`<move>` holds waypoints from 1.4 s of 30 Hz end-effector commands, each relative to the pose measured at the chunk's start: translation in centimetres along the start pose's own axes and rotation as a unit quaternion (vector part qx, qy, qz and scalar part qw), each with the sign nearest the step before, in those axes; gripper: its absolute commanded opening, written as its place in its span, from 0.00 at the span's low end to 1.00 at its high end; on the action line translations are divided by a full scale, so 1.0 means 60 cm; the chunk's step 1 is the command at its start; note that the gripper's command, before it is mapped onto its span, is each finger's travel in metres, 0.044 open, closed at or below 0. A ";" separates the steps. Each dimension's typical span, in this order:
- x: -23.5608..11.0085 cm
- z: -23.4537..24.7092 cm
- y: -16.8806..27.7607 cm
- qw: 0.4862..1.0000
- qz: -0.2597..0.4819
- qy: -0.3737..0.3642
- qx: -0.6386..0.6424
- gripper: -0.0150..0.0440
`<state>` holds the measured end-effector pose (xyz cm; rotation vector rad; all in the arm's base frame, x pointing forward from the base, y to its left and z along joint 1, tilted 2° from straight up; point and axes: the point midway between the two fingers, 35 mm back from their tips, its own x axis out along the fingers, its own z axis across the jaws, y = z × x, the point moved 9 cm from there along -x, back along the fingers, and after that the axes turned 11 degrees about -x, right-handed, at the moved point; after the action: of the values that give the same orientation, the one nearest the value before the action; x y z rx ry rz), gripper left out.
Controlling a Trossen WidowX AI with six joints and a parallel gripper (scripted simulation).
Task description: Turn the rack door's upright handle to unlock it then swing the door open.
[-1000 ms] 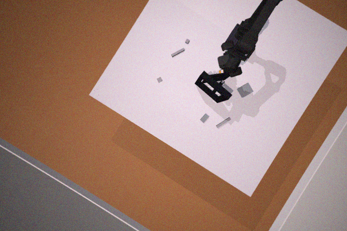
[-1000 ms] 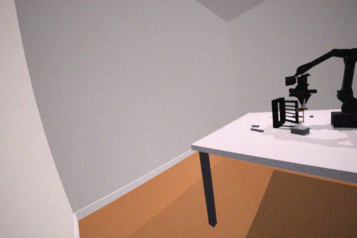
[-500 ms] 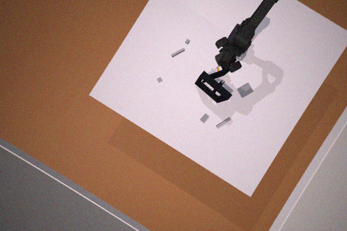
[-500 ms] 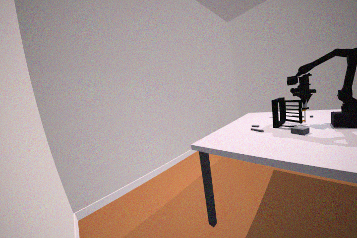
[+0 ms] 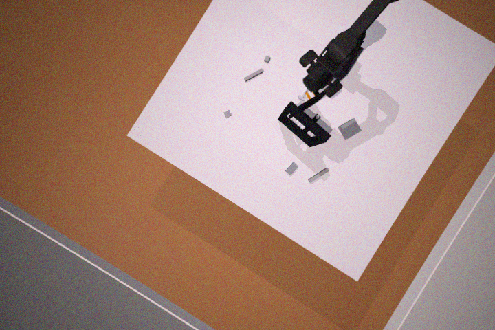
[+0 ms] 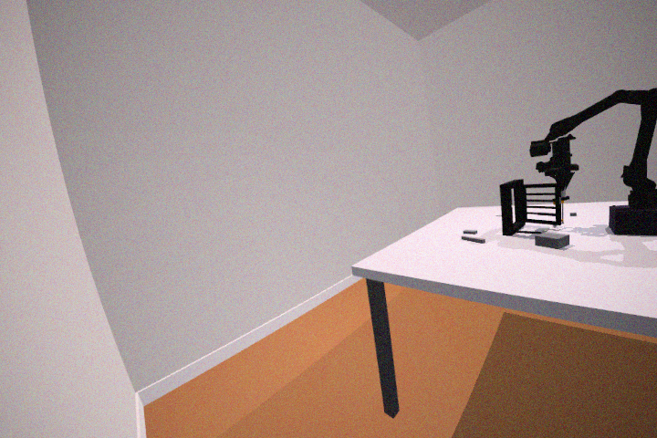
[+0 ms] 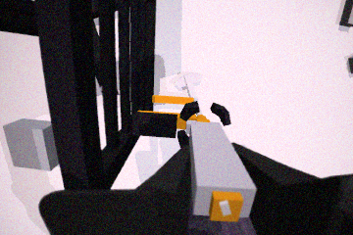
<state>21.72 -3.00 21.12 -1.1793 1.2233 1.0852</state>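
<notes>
The black rack frame (image 5: 320, 136) (image 6: 505, 206) stands upright on the white table (image 5: 201, 93) (image 6: 443, 258). Its barred black door (image 5: 312, 102) (image 6: 558, 209) (image 7: 69, 88) is swung well out from the frame, roughly 70 degrees or more; the exact angle is hard to tell. The upright grey handle (image 7: 214, 154) with orange parts, which also show in the exterior view, is at the door's free edge. My gripper (image 6: 563, 192) (image 7: 208, 151) points down from above and is shut on the handle. The fingers partly hide the handle, and its turn angle cannot be read exactly.
A grey block (image 5: 349, 128) (image 6: 551, 240) (image 7: 29, 144) lies on the door's side of the frame. A small block (image 5: 291, 168) and a thin bar (image 5: 318, 174) lie beyond the frame. Another bar (image 5: 254, 75) and two small cubes (image 5: 267, 59) (image 5: 227, 113) lie to the left.
</notes>
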 end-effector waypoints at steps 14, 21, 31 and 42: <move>0.000 -0.047 -0.007 0.993 -0.003 0.000 -0.114 0.27; 0.000 -0.068 -0.013 0.987 -0.003 0.001 -0.160 0.27; 0.000 -0.073 -0.013 0.986 -0.003 0.001 -0.169 0.27; 0.000 -0.073 -0.013 0.986 -0.003 0.001 -0.169 0.54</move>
<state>22.09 -7.46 21.26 -1.4324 1.0686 1.3139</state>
